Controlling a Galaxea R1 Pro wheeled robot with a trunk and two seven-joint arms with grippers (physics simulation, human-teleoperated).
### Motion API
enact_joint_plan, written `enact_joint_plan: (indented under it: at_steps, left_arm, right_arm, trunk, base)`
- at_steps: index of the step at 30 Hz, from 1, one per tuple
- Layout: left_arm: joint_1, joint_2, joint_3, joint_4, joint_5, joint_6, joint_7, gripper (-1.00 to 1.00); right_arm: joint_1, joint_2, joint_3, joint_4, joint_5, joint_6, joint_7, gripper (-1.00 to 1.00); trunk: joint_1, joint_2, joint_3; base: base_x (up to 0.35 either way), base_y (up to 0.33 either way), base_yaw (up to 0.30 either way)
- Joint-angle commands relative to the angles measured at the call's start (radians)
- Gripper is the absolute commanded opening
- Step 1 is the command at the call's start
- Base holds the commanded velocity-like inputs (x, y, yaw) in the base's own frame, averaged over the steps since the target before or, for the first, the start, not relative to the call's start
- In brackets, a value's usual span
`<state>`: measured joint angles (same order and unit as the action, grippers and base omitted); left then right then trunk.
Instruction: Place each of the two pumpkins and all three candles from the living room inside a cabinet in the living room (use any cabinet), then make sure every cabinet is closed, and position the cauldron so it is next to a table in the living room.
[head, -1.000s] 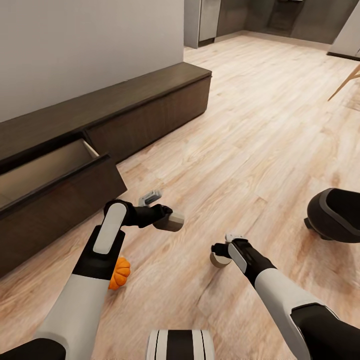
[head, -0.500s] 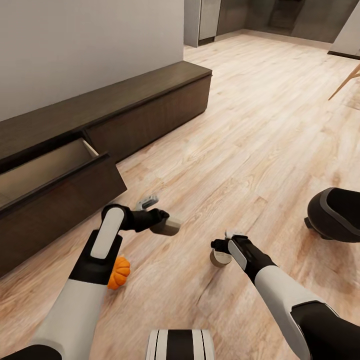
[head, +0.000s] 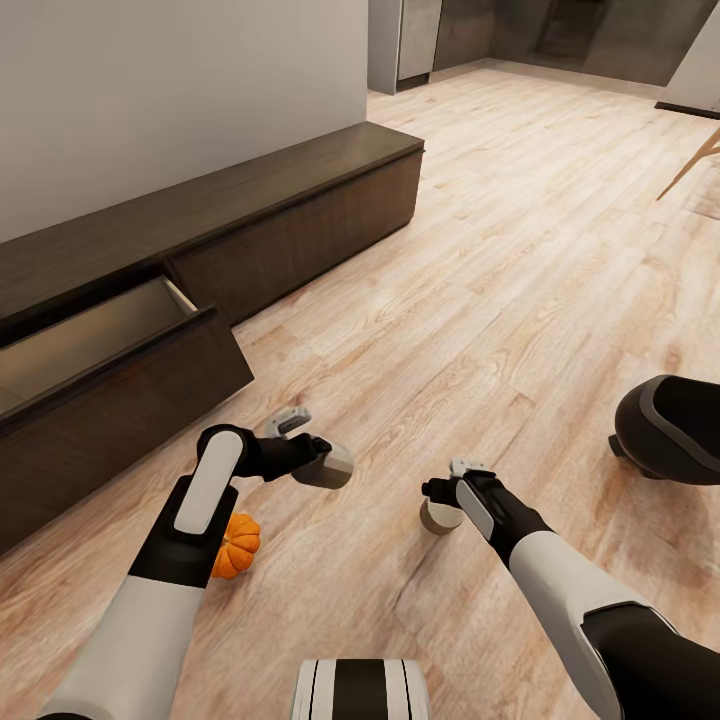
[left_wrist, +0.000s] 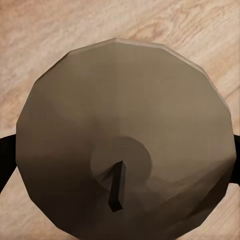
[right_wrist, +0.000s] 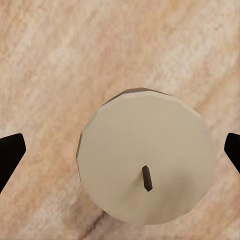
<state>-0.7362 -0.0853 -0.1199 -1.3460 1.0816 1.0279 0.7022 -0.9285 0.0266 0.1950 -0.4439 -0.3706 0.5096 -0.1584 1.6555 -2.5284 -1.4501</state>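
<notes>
Head view: pale wood floor (head: 520, 230); long dark cabinet (head: 290, 200) at far left, w/ near drawer (head: 110, 350) pulled open. Left gripper (head: 318, 462) grasps a candle (head: 333, 465) above floor. Pumpkin (head: 238, 545) on floor near left arm. Right gripper (head: 447, 500) over second candle (head: 438, 516).

Left wrist view: candle top (left_wrist: 125, 140) w/ wick, fingers pressing both sides.

Right wrist view: candle (right_wrist: 147, 170) upright on floor, fingers (right_wrist: 10, 155) spread clear of it.

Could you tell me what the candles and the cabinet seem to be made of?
The candle in the left gripper and the candle below the right gripper look like matte beige wax: smooth tops, dark wicks. The cabinet looks like dark-brown wood with faint grain, possibly veneer.
</notes>
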Motion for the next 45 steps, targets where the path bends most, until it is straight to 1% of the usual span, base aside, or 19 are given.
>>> enact_joint_plan:
  at_steps: [1, 4, 10, 18, 25, 39, 45]
  left_arm:
    - [-0.001, 0.000, 0.000, -0.001, 0.010, 0.001, 0.010, -1.00]
    - [-0.006, -0.004, -0.003, -0.003, 0.009, 0.002, 0.011, -1.00]
    - [0.015, 0.004, -0.006, -0.017, 0.014, 0.003, 0.006, -1.00]
    - [0.018, 0.005, -0.005, -0.021, 0.014, 0.003, 0.005, -1.00]
    - [0.018, 0.005, -0.005, -0.020, 0.012, 0.003, 0.008, -1.00]
    - [0.018, 0.005, -0.003, -0.020, 0.015, 0.003, 0.008, -1.00]
    - [0.018, 0.005, -0.003, -0.020, 0.013, 0.003, 0.009, -1.00]
  right_arm:
    - [0.000, -0.001, 0.008, -0.002, -0.011, 0.004, -0.009, 1.00]
    - [0.000, 0.000, 0.008, -0.002, -0.010, 0.003, -0.009, 1.00]
    - [0.003, -0.004, 0.005, 0.002, -0.010, 0.005, -0.011, 1.00]
    - [0.004, -0.004, 0.004, 0.002, -0.010, 0.006, -0.012, 1.00]
    - [0.004, -0.004, 0.004, 0.002, -0.010, 0.006, -0.012, 1.00]
    - [0.004, -0.005, 0.004, 0.002, -0.010, 0.005, -0.013, 1.00]
    - [0.004, -0.004, 0.004, 0.001, -0.010, 0.005, -0.013, 1.00]
  trunk:
    - [0.000, 0.000, -0.001]
    - [0.000, 0.000, -0.001]
    - [0.000, 0.000, -0.001]
    - [0.000, 0.000, -0.001]
    - [0.003, -0.002, -0.028]
    - [0.003, -0.002, -0.028]
    - [0.006, -0.003, -0.051]
  base:
    - [0.000, 0.000, 0.000]
    - [0.000, 0.000, 0.000]
    - [0.000, 0.000, 0.000]
    - [0.000, 0.000, -0.027]
    - [0.000, 0.000, -0.014]
    - [0.000, 0.000, -0.036]
    - [0.000, 0.000, -0.007]
